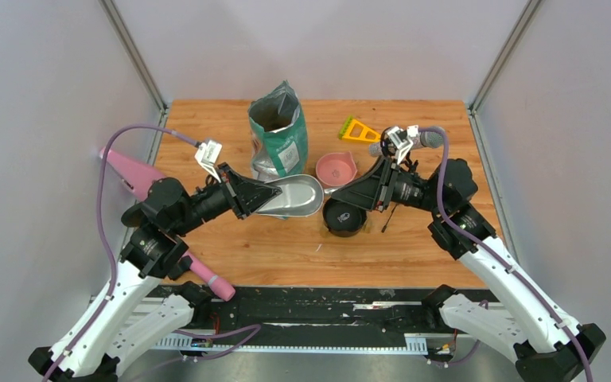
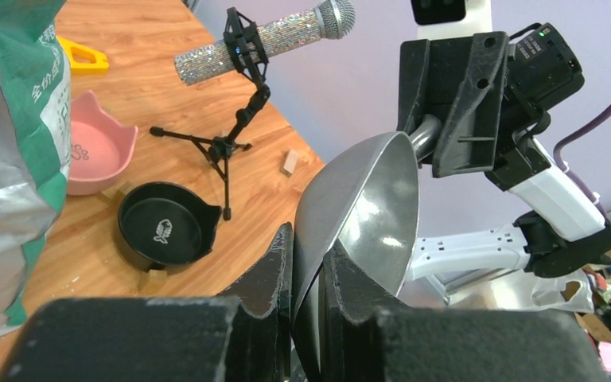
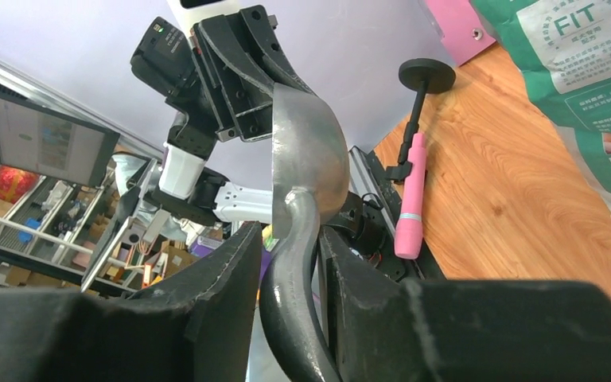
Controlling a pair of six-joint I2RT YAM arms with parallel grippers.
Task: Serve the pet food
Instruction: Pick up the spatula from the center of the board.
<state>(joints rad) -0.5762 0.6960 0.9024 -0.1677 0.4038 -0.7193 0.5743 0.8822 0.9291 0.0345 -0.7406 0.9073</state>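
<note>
From above, both arms lean in high over the surface [image 1: 270, 255] and meet at the scoop [image 1: 298, 196]. The left pincer [image 1: 266, 197] grips its bowl end, and the right pincer [image 1: 336, 193] grips its handle. The bag [image 1: 280, 139] stands upright just behind, mouth open; the pet food inside cannot be made out.

Left wrist: the fingers [image 2: 274, 267] pinch the scoop's rim. The bag carries Chinese characters, and the black bowl [image 2: 163, 231] a fish-bone mark.

Right wrist: the fingers clamp the handle. The bag reads "FIT".
</note>
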